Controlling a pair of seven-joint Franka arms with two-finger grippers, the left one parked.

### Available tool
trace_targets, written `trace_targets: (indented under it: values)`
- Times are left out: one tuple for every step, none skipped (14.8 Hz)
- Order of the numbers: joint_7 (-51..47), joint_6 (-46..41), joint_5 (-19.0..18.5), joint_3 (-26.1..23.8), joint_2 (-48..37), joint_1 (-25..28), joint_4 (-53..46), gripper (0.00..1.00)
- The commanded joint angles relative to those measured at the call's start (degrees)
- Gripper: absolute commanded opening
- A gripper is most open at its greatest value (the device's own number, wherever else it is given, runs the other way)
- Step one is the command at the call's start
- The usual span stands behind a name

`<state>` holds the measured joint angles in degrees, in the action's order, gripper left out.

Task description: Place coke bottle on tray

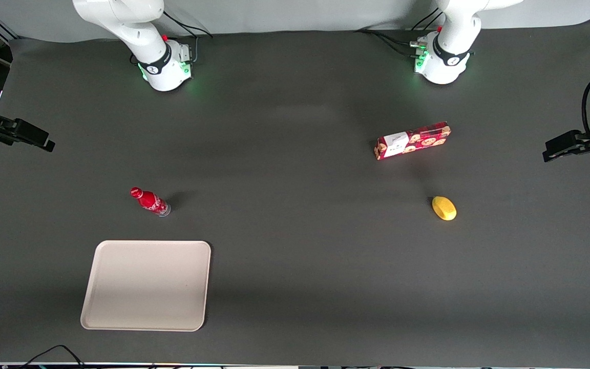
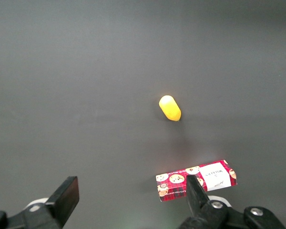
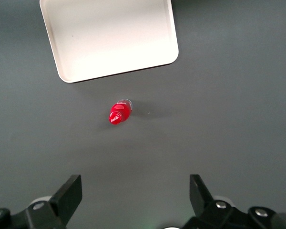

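1. The tray [image 1: 146,285] lies flat on the dark bench [image 1: 295,256], toward the working arm's end, with nothing in it.
2. The coke bottle [image 1: 149,201] stands on the bench just beside the tray, farther from the front camera than it, not touching its rim.
3. The hand [image 3: 133,200] hangs high above the bench, well apart from the bottle, its fingers [image 3: 69,193] spread wide and holding nothing.
4. Toward the parked arm's end lie a cookie box [image 1: 413,140] and a yellow lemon-like object [image 1: 444,208], the latter nearer the front camera; neither sits in any container.
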<state>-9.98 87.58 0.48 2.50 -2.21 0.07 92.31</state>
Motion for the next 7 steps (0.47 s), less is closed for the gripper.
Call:
trace_targets:
  values:
    - [0.8,0.4,0.0,-0.1,-0.8,-0.2,0.5,1.0]
    - [0.5,0.4,0.0,-0.1,-0.7,-0.3,0.3,1.0]
    - [0.4,0.3,0.1,0.0,-0.4,-0.3,0.2,1.0]
    - [0.4,0.4,0.1,0.0,-0.4,-0.3,0.2,1.0]
    - [0.3,0.3,0.1,0.0,-0.4,-0.3,0.3,1.0]
    - [0.5,-0.1,0.1,0.0,-0.4,-0.3,0.3,1.0]
    - [0.5,-0.4,0.1,0.0,-0.4,-0.3,0.3,1.0]
